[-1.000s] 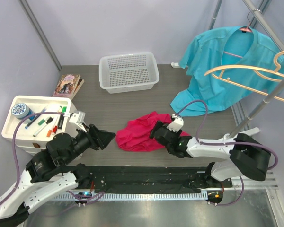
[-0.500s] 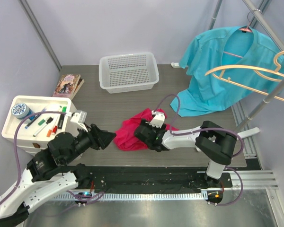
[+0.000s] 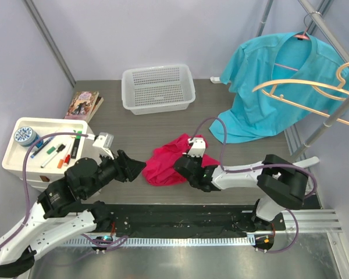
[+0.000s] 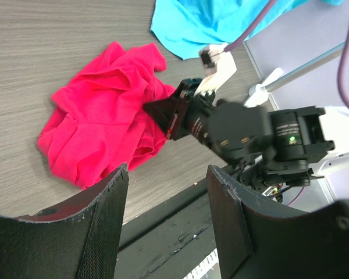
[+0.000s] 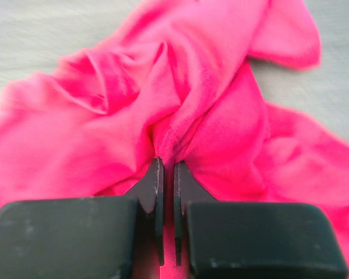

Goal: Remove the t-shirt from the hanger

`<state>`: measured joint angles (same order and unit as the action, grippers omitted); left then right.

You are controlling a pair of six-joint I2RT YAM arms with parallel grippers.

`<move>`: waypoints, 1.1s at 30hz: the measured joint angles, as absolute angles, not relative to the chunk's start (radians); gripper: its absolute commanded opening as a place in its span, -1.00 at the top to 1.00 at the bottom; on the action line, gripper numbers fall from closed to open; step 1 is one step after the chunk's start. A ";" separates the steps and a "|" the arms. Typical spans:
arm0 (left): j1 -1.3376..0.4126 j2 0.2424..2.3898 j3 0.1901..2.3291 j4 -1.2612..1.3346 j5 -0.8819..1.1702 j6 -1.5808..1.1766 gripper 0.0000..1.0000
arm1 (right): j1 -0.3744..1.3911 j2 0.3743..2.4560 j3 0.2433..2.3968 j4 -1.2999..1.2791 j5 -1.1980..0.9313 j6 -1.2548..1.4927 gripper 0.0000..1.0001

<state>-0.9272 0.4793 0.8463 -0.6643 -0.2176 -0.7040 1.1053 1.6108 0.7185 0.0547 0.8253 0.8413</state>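
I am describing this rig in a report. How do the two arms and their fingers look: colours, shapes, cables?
The left arm and the right arm have white links with bulky black joints. A thin purple cable loops along each, ending at a white camera block on the wrist. The fingers are black, flat and tapered.

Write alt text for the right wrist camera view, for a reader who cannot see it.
The right gripper, its black jaws nearly closed, pinches a raised fold of a crumpled pink garment. The garment fills most of the view and lies on a grey wood-grain table, which shows along the top and at the right edge.
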 measured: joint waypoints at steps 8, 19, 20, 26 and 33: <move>-0.927 0.463 0.863 -0.671 -0.242 -0.698 -0.14 | 1.020 1.445 0.795 0.206 0.707 0.634 0.99; -0.927 0.460 0.864 -0.687 -0.266 -0.702 -0.14 | 0.765 1.612 1.303 0.378 0.552 0.431 0.98; -0.927 0.463 0.864 -0.686 -0.266 -0.704 -0.14 | 0.750 1.640 1.349 0.391 0.539 0.420 0.99; -0.927 0.492 0.866 -0.686 -0.261 -0.716 -0.13 | 0.711 1.946 1.742 0.440 0.448 0.343 0.99; -0.927 0.514 0.868 -0.684 -0.244 -0.735 -0.12 | 0.675 2.357 2.108 0.315 0.399 0.346 -0.27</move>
<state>-0.9272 0.5144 0.8677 -0.6838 -0.2440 -0.7345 0.6746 2.3566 2.1078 0.3149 0.3992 0.3458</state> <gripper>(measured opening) 0.565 0.317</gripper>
